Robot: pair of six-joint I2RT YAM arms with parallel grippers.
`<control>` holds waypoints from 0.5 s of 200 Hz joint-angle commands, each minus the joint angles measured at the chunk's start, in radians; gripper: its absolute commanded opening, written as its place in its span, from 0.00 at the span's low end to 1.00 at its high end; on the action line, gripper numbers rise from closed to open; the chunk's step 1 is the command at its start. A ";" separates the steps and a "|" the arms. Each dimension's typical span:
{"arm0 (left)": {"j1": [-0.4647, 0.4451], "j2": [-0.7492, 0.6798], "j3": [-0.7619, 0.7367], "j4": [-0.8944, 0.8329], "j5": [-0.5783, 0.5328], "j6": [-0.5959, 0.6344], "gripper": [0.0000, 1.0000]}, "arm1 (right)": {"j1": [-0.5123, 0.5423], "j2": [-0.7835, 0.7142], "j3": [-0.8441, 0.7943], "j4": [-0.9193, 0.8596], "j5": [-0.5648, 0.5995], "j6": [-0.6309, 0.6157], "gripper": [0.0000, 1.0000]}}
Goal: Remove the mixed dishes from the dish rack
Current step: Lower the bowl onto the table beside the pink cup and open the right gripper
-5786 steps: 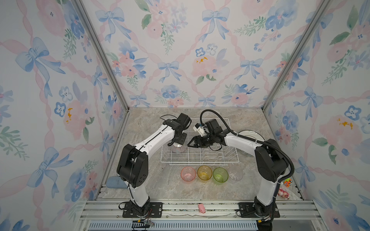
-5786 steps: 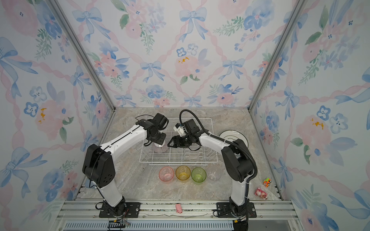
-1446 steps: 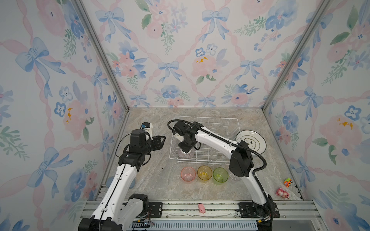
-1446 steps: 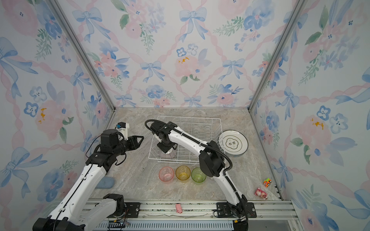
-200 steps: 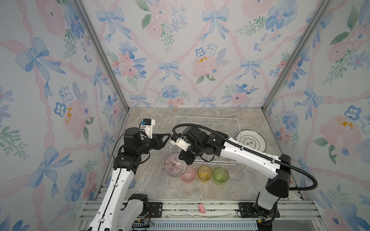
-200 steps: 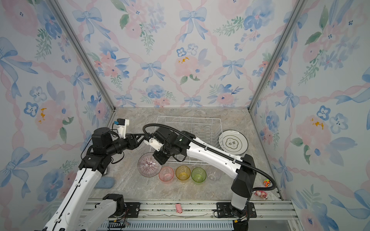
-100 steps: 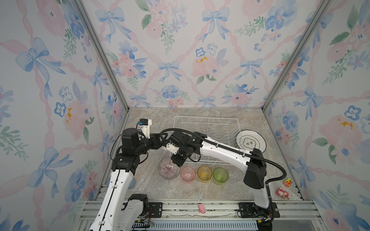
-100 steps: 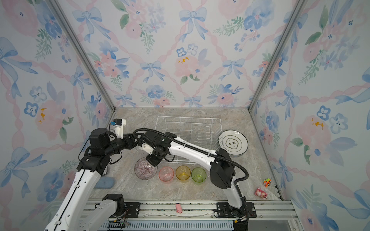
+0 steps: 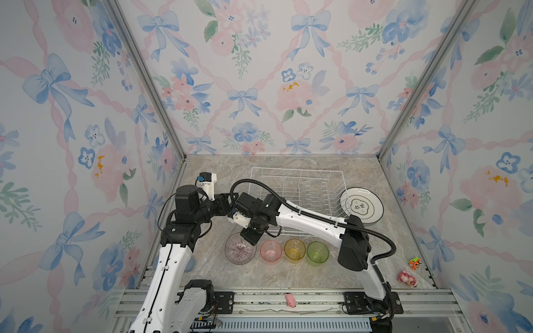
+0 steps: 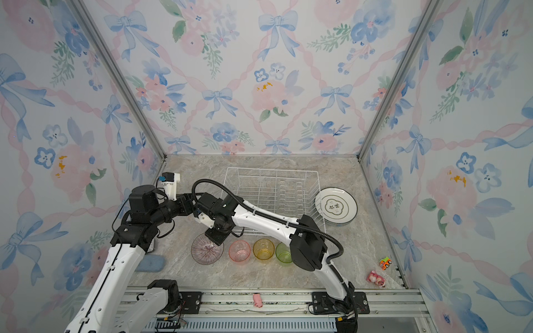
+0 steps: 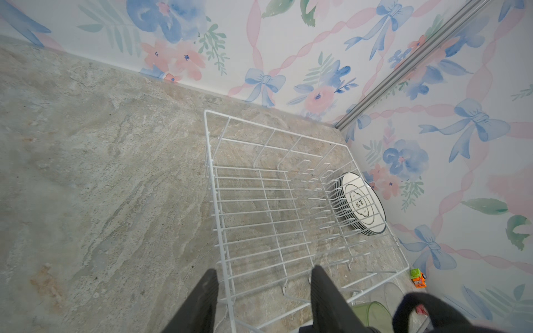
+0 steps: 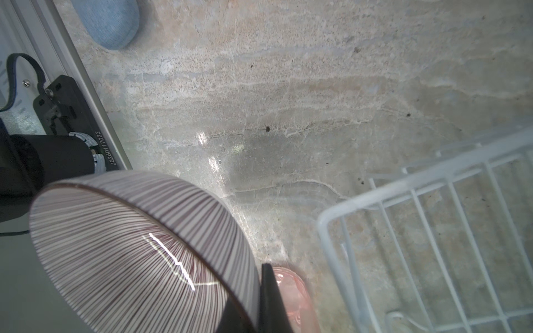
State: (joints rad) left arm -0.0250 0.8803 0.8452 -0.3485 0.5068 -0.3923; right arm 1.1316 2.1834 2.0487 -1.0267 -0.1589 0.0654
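Note:
My right gripper [image 9: 251,235] [image 10: 217,235] [image 12: 253,299] is shut on the rim of the pink-striped bowl [image 9: 240,248] [image 10: 207,248] [image 12: 138,245]. The bowl is low at the front left, tilted, beside the pink tumbler [image 9: 271,250] [image 12: 291,294]. Yellow [image 9: 294,249] and green [image 9: 317,252] tumblers stand in the same row. The white wire dish rack [image 9: 297,173] [image 10: 271,170] [image 11: 207,161] holds nothing. A stack of plates [image 9: 362,206] [image 11: 360,201] lies right of it. My left gripper [image 11: 264,276] hangs open over the rack's near corner; it shows just left of the right wrist in both top views.
A blue pad [image 10: 150,263] [image 12: 109,23] lies at the front left by the rail. A toy car [image 9: 414,262] and a pink toy [image 9: 406,278] sit at the front right. The right forearm [image 9: 311,219] stretches across the rack's front.
The right gripper carried the bowl a little left and down toward the front, beside the pink tumbler. The left arm shifted slightly; its jaws stayed open. Earlier the bowl was in the rack.

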 commanded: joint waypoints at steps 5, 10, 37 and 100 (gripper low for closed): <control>-0.021 -0.003 0.009 0.037 0.120 0.000 0.50 | 0.058 0.077 0.044 -0.035 0.034 -0.047 0.00; -0.020 -0.002 0.011 0.036 0.120 0.000 0.50 | 0.059 0.083 0.047 -0.040 0.045 -0.048 0.00; -0.020 -0.001 0.015 0.037 0.122 0.002 0.50 | 0.065 0.108 0.056 -0.051 0.076 -0.054 0.00; -0.013 -0.008 0.016 0.036 0.131 0.001 0.50 | 0.068 0.147 0.071 -0.041 0.112 -0.061 0.00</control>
State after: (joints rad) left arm -0.0322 0.8806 0.8455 -0.3088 0.5915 -0.3965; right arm 1.1950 2.3219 2.0777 -1.0817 -0.0723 0.0231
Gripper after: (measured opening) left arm 0.503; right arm 0.068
